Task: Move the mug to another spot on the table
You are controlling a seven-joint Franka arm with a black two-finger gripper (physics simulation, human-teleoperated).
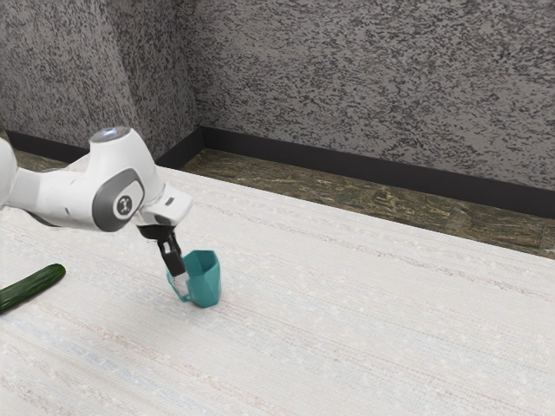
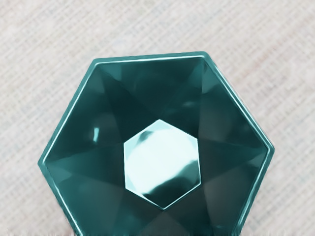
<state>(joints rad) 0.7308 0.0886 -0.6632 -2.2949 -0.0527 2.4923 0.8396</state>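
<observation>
Teal hexagonal mug [image 1: 205,279] stands on the pale table [image 1: 373,338], gripper [image 1: 179,274] at its handle-side rim; gripping or not, I cannot tell. A thin rim hold could tip it.

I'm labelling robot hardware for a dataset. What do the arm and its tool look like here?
The arm is glossy white with rounded links. One joint carries a round grey cap with a small white mark. The tool is slim and black with a pale tip, below a white boxy mount.
</observation>
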